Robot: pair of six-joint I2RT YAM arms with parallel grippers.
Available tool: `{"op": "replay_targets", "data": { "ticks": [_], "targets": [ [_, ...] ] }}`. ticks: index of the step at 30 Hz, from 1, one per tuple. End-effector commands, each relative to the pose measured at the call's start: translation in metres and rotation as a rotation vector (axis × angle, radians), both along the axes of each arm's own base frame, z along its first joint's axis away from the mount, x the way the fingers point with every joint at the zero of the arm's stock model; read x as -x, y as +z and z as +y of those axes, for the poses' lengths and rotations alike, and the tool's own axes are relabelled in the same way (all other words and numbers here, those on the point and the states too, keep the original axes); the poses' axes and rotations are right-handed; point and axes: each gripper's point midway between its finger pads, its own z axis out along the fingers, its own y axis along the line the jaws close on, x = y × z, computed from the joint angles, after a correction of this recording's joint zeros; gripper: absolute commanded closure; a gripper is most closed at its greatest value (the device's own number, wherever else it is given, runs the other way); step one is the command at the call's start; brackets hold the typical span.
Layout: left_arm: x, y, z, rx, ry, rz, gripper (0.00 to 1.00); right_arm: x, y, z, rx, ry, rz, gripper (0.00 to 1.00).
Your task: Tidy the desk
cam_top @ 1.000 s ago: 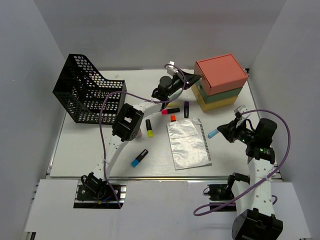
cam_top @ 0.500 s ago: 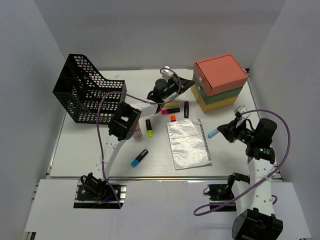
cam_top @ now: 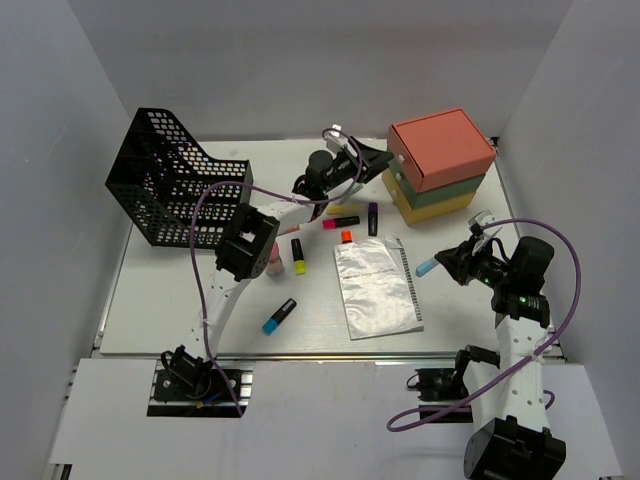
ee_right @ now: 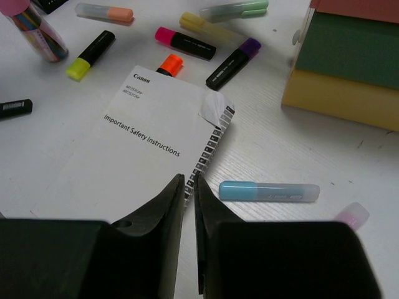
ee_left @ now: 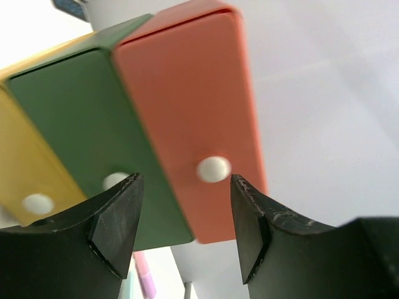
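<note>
Left gripper [ee_left: 185, 180]: my jaws are spread wide and hold nothing.
Just changed: a second ago my left jaws were narrower and up against the coral drawer [ee_left: 187, 93]. Now they stand apart in front of it, with its white knob [ee_left: 213, 169] between them, untouched.
Meaning for the task: I judge the knob grip as let go or not yet made. The drawer looks unopened, so nothing is stowed yet.
Right gripper [ee_right: 189, 177]: my jaws are nearly closed on nothing, unchanged and parked above the desk [cam_top: 200, 300].
The desk: it is the white tabletop under both arms. It bears the drawer box [cam_top: 440, 165] at far right and the mesh basket [cam_top: 170, 190] at far left.
Loose items: a blue capped marker [ee_right: 268, 191] lies just beyond my right fingers. Pink [ee_right: 186, 41], orange [ee_right: 169, 64], purple [ee_right: 234, 59] and yellow [ee_right: 90, 54] highlighters lie scattered.
Writing: the booklet [ee_right: 143, 149] reads "Canon" and "Important Safety instructions". Its smaller print is too small to read.
</note>
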Motion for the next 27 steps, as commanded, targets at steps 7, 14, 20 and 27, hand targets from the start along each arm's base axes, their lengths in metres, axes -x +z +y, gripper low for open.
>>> {"op": "replay_targets", "data": {
  "ticks": [7, 14, 20, 27],
  "targets": [
    [0.011, 0.081, -0.015, 0.059, -0.058, -0.127, 0.37, -0.002, 0.001, 0.0, 0.015, 0.009, -0.033, 0.82],
    [0.008, 0.072, -0.016, 0.033, -0.047, -0.099, 0.4, -0.002, 0.002, 0.0, 0.017, 0.01, -0.037, 0.82],
    [0.007, 0.067, -0.015, 0.01, -0.037, -0.081, 0.43, -0.002, 0.002, -0.001, 0.018, 0.007, -0.037, 0.82],
    [0.006, 0.058, -0.02, -0.026, -0.031, -0.05, 0.46, -0.002, 0.002, -0.001, 0.018, 0.007, -0.035, 0.82]
  ]
}}
